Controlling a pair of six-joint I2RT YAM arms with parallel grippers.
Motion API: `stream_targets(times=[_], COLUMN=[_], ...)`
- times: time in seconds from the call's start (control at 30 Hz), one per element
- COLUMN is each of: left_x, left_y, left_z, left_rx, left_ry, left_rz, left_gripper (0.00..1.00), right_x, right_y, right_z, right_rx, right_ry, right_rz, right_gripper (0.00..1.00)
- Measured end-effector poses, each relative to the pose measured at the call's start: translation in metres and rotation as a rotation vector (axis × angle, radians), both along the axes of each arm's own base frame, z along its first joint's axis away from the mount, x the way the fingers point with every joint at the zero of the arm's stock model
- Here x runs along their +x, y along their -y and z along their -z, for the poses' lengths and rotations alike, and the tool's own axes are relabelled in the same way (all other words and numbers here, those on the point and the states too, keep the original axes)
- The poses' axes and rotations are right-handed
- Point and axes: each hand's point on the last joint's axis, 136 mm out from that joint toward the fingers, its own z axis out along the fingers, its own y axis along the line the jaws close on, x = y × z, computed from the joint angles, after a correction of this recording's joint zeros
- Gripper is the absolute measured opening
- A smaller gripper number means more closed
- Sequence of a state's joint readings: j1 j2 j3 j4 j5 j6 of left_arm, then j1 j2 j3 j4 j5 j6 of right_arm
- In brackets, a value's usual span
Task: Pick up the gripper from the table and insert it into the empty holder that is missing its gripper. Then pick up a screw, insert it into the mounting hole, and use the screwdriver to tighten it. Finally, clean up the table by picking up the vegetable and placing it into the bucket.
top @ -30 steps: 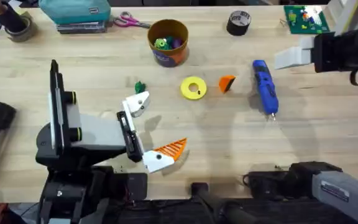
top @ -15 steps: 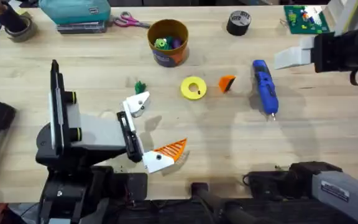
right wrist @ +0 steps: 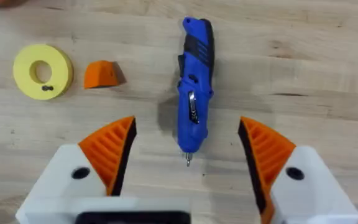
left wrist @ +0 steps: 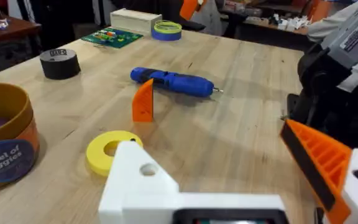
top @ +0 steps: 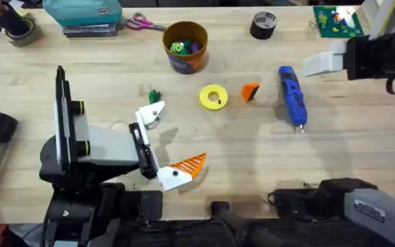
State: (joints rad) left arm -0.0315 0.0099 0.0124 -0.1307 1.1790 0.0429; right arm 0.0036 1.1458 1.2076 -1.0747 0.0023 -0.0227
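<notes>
Two wide-open jaws on the right gripper [right wrist: 188, 168] hang over the screwdriver [right wrist: 194, 87], with the loose orange piece off to one side. Grabbing now could catch the wrong thing.

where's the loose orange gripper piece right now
In the overhead view the loose orange piece lies on the table right of centre, between the yellow ring-shaped disc on its left and the blue screwdriver on its right, touching neither.

Right pincer [right wrist: 188, 165] gapes above the screwdriver [right wrist: 194, 90].
</notes>
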Motion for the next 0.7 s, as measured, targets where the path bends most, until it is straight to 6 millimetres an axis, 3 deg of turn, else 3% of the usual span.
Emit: stream_targets(times=[0.2,0.4,0.7], left_x=[0.000,0.000,0.000], left_y=[0.000,0.000,0.000], left_z=[0.000,0.000,0.000], left_rx=[0.000,0.000,0.000], left_ry=[0.000,0.000,0.000], left_rz=[0.000,0.000,0.001], left_gripper=[0.986,0.986,0.985], right_x=[0.002,-0.009,0.004], right_y=[0.000,-0.002,-0.050], right_z=[-0.002,-0.011,-0.030], right_rx=[0.001,0.002,-0.004], right_ry=[0.011,-0.036,-0.076], right_rz=[0.002,-0.004,-0.178], right_gripper=[0.997,0.996,0.997])
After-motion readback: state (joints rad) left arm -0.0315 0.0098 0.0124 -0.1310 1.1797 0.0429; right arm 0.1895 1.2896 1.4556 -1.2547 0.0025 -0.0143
